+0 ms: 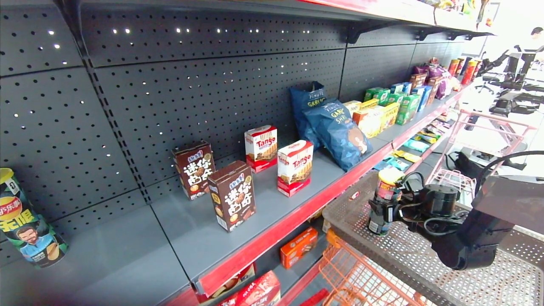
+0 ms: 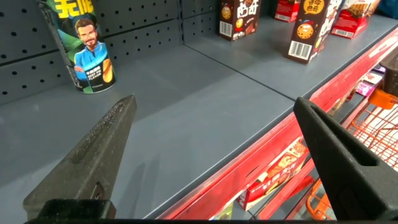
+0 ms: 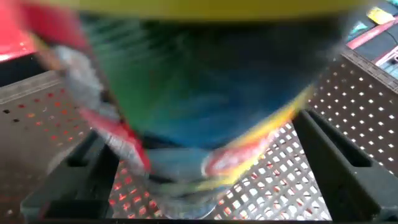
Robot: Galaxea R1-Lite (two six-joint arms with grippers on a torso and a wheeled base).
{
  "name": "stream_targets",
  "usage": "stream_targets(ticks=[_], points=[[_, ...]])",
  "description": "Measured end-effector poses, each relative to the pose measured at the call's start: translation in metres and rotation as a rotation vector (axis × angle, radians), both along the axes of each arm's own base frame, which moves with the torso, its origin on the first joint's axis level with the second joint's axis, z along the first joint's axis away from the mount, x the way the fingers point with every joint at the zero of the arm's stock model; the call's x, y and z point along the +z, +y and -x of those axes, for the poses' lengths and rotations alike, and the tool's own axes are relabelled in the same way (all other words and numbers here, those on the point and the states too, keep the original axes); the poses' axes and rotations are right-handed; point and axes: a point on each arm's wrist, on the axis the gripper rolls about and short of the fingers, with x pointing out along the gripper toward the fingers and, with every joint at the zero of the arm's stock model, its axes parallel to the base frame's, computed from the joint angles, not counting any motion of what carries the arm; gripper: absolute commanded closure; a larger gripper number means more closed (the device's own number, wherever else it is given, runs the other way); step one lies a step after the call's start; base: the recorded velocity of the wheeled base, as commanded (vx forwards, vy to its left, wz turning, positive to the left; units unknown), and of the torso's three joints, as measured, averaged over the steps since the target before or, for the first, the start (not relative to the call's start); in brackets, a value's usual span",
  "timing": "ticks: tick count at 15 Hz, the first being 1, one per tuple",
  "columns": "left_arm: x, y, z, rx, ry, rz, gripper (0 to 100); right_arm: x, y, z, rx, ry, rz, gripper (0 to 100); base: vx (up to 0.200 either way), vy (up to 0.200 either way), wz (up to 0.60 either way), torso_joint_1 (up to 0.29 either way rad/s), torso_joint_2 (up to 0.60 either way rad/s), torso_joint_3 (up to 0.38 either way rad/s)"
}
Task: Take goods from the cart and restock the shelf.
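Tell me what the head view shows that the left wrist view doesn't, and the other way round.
Head view: the right gripper around a yellow-lidded can at the cart's perforated tray, plus two blue bags farther along the shelf. Left wrist view: the left gripper, open, above bare shelf. Both: the green can standing against the back panel, the two brown boxes, and the red shelf edge.
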Motion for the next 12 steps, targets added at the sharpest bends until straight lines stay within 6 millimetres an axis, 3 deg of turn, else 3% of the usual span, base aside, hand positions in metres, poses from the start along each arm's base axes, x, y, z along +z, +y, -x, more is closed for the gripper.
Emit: stream_targets(ticks=[4, 5, 12], points=[[0.0000, 0.0000, 0.0000, 0.000, 0.000, 0.000, 0, -0.0024, -0.0006, -0.0077, 0.034, -0.010, -0.010, 0, 0.000, 0.000, 0.00, 0.000, 0.00, 0.000], [0.0000, 0.0000, 0.0000, 0.001, 0.000, 0.000, 0, -0.0018, -0.0004, -0.0092, 0.044, -0.016, -0.012, 100, 0.000, 0.000, 0.00, 0.000, 0.00, 0.000], [0.0000, 0.0000, 0.0000, 0.000, 0.000, 0.000, 0, 0.0069, -0.0008, -0.0074, 0.051, -0.007, -0.023, 100, 0.000, 0.000, 0.00, 0.000, 0.00, 0.000]])
